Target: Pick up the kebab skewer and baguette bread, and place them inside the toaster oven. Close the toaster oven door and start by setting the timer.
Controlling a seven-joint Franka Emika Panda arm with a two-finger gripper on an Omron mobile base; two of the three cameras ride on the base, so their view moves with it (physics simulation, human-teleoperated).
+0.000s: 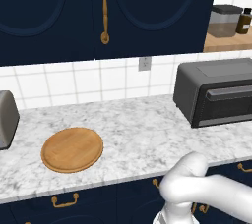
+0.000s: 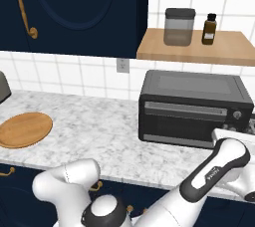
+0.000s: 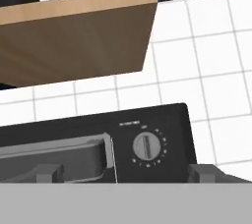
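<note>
The toaster oven [image 2: 194, 109] is sitting on the marble counter [image 1: 142, 134] against the tiled wall, toward the counter's right end. The toaster oven door [image 2: 184, 121] is standing shut, its bar handle running across the top of the window. Nothing can be made out behind the dark glass, so what is lying on the rack cannot be told. At the right of the front panel, a round timer dial [image 3: 146, 146] is facing the hand camera, ringed with small white tick marks.

The gripper [image 3: 126, 173] is hovering just in front of the oven's lower front, aimed at the dial and the right end of the door handle. Its two dark fingertips [image 3: 204, 172] are standing wide apart and are holding nothing. In the right base view, the forearm is reaching toward the oven's lower right corner.

Above the oven, a wooden shelf [image 2: 194, 47] is carrying a grey lidded canister [image 2: 179, 27] and, just beside it, a small brown bottle [image 2: 210, 29]; the canister's contents cannot be told. Well to the left on the counter, a round wooden board [image 1: 72, 149] is lying flat with nothing on it. At the far left edge, a silver toaster [image 1: 7, 119] is showing in part. Dark blue cabinets [image 1: 98, 12] with brass handles are hanging above.
</note>
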